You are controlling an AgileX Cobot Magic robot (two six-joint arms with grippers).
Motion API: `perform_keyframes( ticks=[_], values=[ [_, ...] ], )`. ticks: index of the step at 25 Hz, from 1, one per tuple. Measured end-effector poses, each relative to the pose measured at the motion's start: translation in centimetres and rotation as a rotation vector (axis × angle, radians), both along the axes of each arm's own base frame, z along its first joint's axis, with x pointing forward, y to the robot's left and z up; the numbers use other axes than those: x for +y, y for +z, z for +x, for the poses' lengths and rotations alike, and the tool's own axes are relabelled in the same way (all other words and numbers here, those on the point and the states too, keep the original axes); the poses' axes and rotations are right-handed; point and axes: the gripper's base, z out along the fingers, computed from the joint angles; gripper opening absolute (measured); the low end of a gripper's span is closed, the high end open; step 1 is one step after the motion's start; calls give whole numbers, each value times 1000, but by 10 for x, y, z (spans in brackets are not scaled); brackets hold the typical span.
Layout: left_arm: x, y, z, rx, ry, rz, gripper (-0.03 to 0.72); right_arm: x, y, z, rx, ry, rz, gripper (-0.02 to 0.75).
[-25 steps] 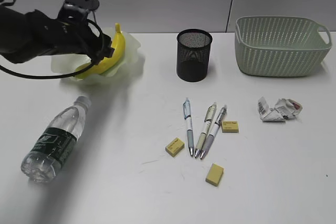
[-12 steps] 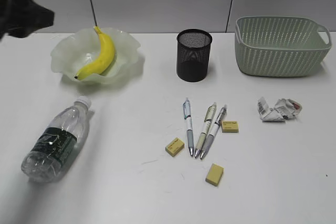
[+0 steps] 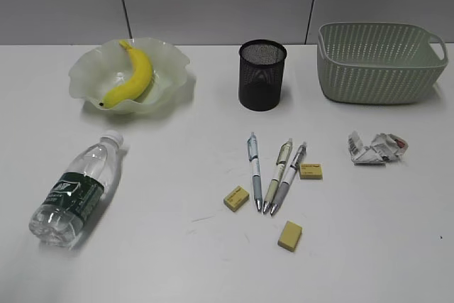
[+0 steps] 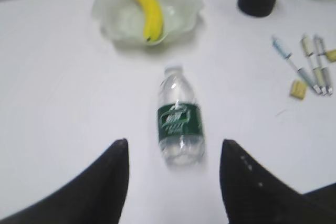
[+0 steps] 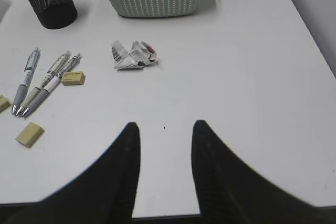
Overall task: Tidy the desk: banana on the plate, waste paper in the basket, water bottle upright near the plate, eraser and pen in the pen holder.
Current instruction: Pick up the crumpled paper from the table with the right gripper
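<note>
Banana [image 3: 132, 76] lies in the plate [image 3: 85, 69]; water bottle [image 3: 73, 189] lies flat on the tabletop [image 3: 177, 246] at the plate's 6 o'clock; left gripper [image 4: 173, 145] and right gripper [image 5: 165, 127] jaws apart, empty

Nothing really readable here. The water bottle [image 4: 180, 121] has a dark green label with a white logo, too blurry to make out. The waste paper [image 5: 134, 55] shows dark and red print, also illegible.
</note>
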Motion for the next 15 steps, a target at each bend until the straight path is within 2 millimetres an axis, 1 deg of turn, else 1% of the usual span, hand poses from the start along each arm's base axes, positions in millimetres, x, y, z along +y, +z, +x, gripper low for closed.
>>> perform_keyframes(
  ticks=[2, 5, 9, 11, 13, 15],
  values=[
    [10, -5, -18, 35, 70, 30, 416, 0, 0, 0, 0, 0, 0, 279],
    [18, -13, -38, 14, 120, 28, 407, 0, 0, 0, 0, 0, 0, 279],
    [22, -28, -54, -49, 142, -2, 375, 0, 0, 0, -1, 1, 0, 279],
    [24, -32, -61, -98, 146, -17, 367, 1, 1, 0, 0, 12, -2, 279],
    [25, -32, -66, -135, 147, -27, 364, 3, 4, 5, 24, 31, 2, 279],
    [26, -33, -70, -157, 147, -34, 362, 4, 8, 15, 41, 55, -4, 279]
  ],
)
